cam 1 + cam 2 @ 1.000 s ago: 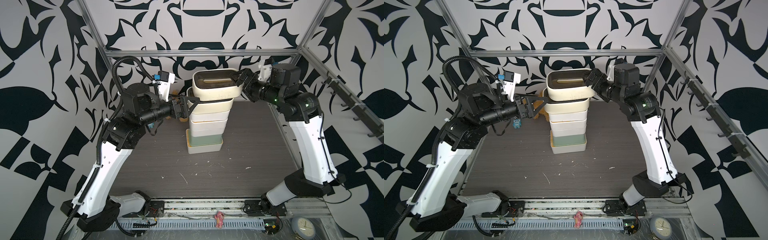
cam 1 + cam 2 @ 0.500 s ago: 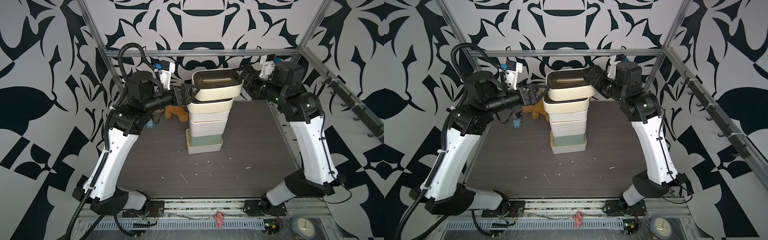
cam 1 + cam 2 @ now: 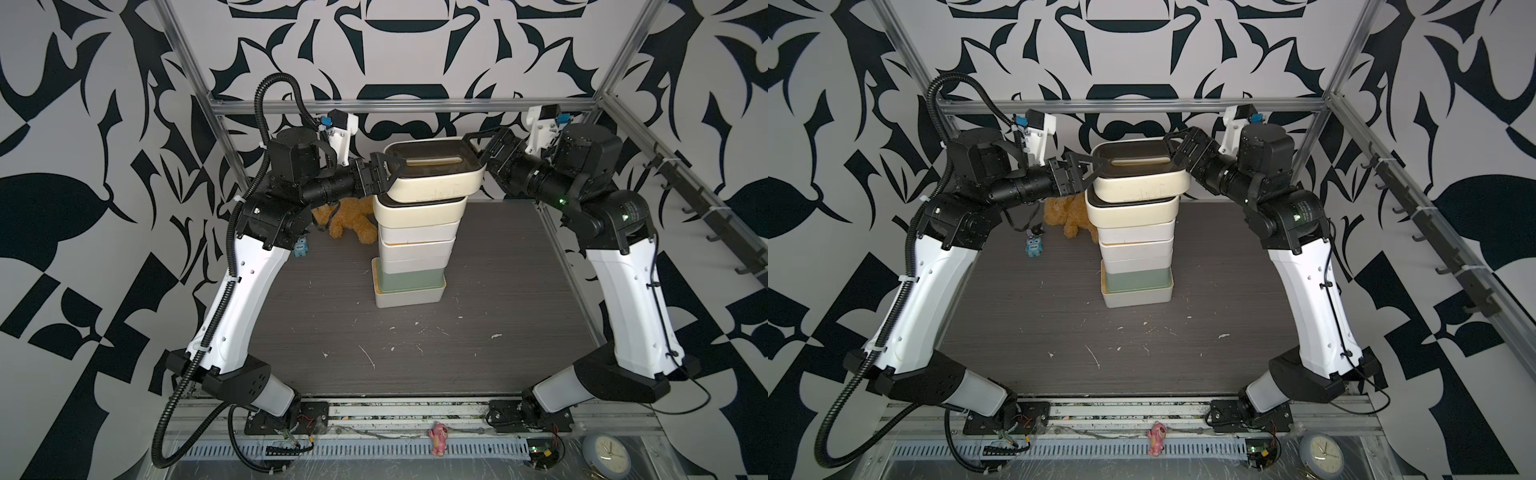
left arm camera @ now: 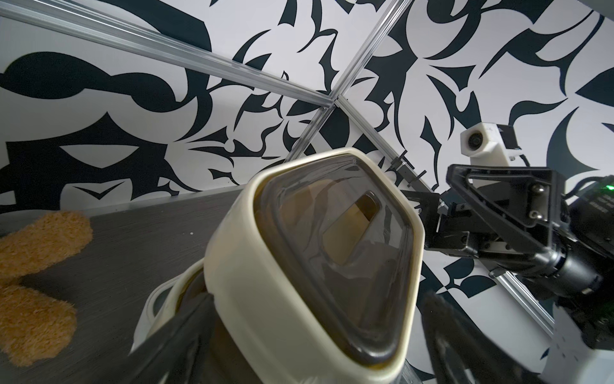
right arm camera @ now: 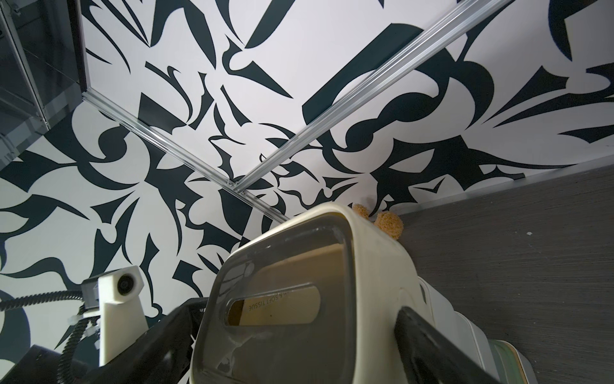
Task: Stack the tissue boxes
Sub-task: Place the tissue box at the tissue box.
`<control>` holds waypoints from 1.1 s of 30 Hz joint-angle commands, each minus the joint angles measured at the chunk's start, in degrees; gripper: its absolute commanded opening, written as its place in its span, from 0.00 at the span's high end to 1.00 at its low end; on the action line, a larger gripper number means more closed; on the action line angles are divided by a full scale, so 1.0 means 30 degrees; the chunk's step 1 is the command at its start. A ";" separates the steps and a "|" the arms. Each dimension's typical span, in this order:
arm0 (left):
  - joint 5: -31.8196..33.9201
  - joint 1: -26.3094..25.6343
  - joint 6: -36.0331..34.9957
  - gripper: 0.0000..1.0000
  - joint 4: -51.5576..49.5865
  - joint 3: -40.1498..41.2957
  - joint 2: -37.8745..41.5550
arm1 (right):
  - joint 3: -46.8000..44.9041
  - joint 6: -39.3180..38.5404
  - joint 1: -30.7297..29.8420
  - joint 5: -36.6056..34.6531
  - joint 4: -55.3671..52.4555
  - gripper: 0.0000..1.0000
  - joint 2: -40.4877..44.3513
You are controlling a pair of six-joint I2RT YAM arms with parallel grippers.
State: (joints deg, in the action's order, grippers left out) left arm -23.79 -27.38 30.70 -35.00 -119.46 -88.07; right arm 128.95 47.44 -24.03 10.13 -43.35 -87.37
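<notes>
top box (image 3: 434,187) overhangs stack (image 3: 415,253) | both jaws spread wide — straddling its ends; nothing gripped

Bear (image 3: 349,218), beyond the left gripper (image 3: 392,170) jaws, half hidden by arm and stack (image 3: 415,257). Lower lids covered. Wrist views: left fingers (image 4: 172,342) and right gripper (image 3: 473,147) fingers (image 5: 428,342) blurred, cut off; contact with top box (image 3: 436,187) unclear.

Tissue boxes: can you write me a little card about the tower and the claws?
tower: seven boxes, one pile
top box: cream, dark lid, not lined up with the one below
green box: second from bottom
left claw: open, at one end of top box
right claw: open, at the other end
teddy: on table, beside tower
</notes>
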 commanded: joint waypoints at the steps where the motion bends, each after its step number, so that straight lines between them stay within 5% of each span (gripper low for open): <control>1: -0.0769 0.0045 0.0378 0.01 0.0145 -0.0453 0.0060 | -0.0012 -0.0195 -0.0017 0.0491 0.1324 0.01 0.0510; 33: -0.1087 0.0092 0.0487 0.01 0.0515 -0.0016 0.0802 | -0.2053 0.1677 -0.0074 0.2425 0.3285 0.01 0.1612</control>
State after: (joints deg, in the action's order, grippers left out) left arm -25.36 -27.03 31.92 -34.94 -119.33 -86.50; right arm 123.13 51.81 -23.97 14.83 -38.02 -83.92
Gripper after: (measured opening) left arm 0.992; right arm 0.988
